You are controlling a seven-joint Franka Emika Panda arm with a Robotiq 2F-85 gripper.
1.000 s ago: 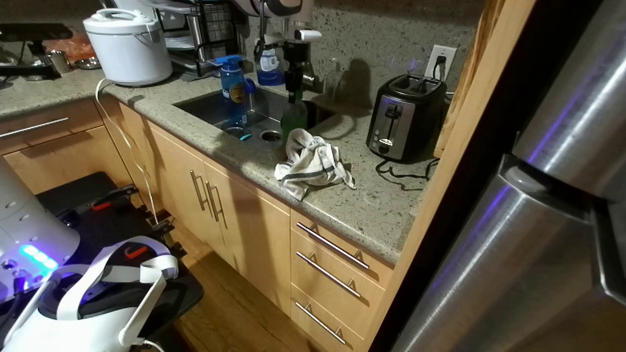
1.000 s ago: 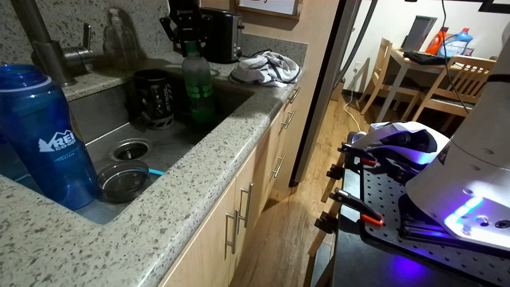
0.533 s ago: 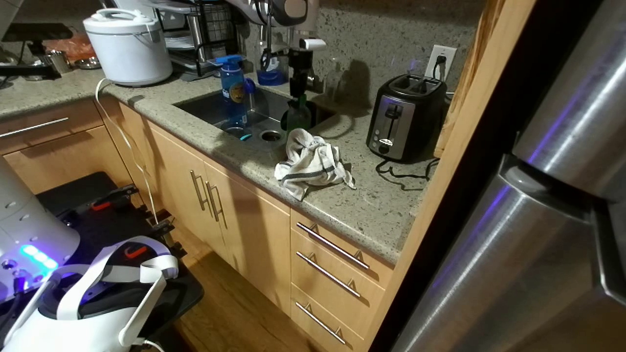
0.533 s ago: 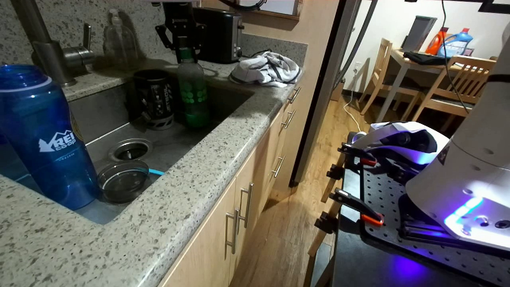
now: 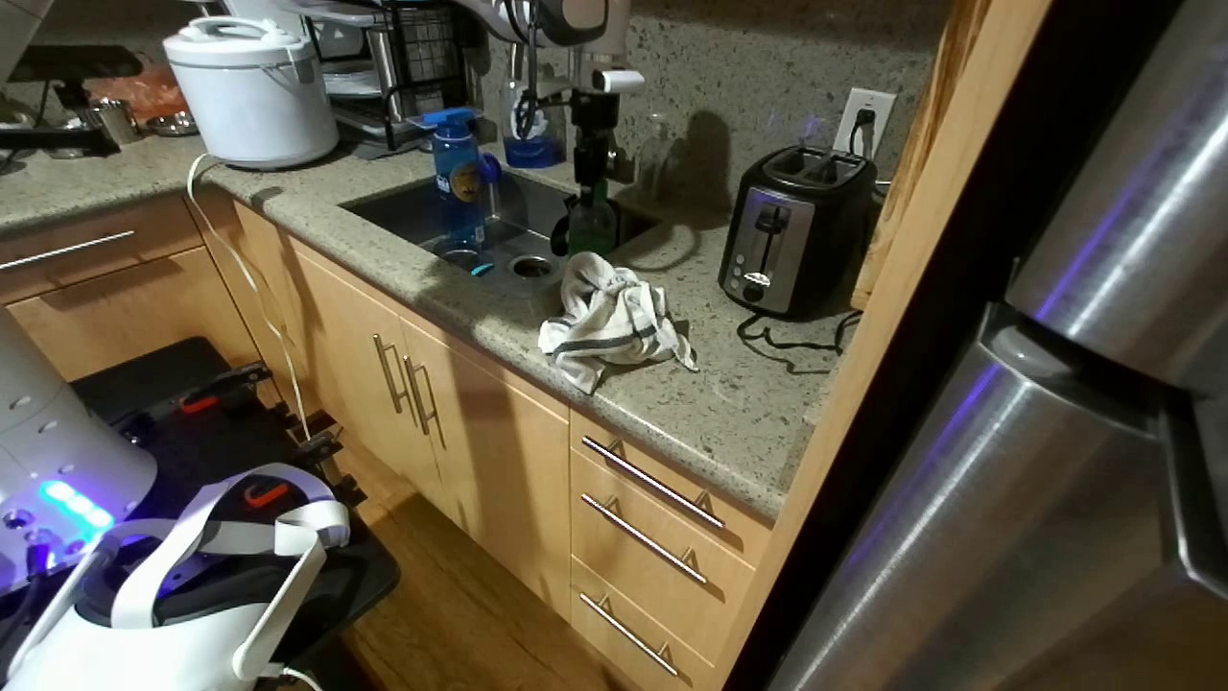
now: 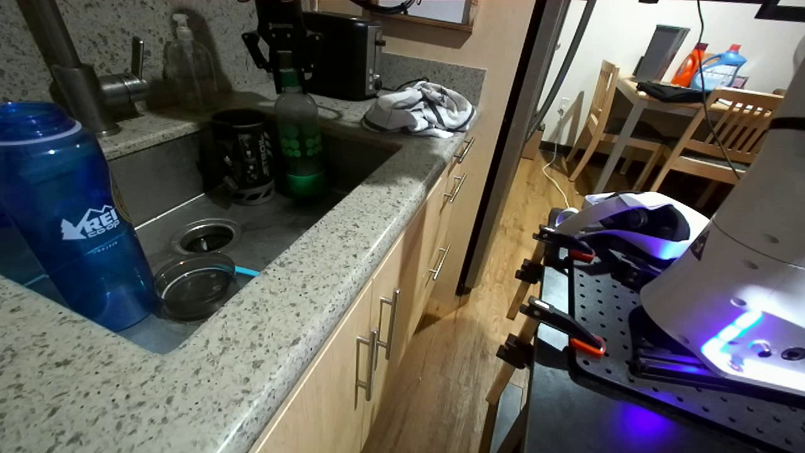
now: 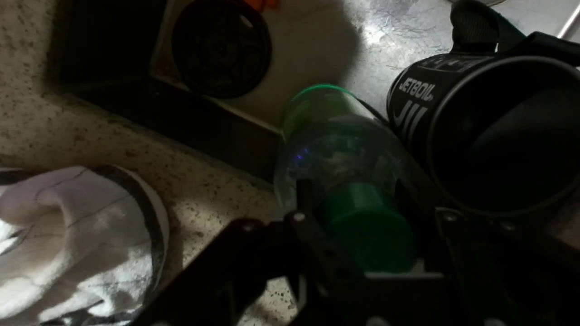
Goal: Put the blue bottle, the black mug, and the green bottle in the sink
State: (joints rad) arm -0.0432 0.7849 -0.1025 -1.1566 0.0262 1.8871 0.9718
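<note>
- Green bottle [image 6: 298,141], lower part inside the sink [image 6: 154,167], top end grasped by the hand [image 7: 354,195].
- Black mug [image 6: 242,148] inside the sink.
- Blue bottle [image 6: 75,195] inside the sink.
- Striped cloth [image 6: 421,110] on the counter [image 6: 302,283], just beside the sink.

By its fittings and furniture, this is a household kitchen. Below the gripper [image 6: 291,77] is a rectangular stainless steel sink [image 6: 157,171] with a dull metal faucet [image 6: 88,94], set in a speckled grey stone counter [image 5: 734,427]. On the counter, to one side of the gripper, stands a black-and-silver toaster [image 5: 794,235]; on the gripper's other side, farther off, are a rounded white rice cooker [image 5: 251,101] and a black wire dish rack [image 5: 427,46]. Pale wooden cabinets [image 5: 499,432] with straight metal handles [image 5: 653,482] run lower than the gripper. Well apart from it stand a tall stainless steel refrigerator [image 5: 1036,518] and, in an exterior view, a wooden dining table [image 6: 631,95] with slatted wooden chairs [image 6: 748,99].
</note>
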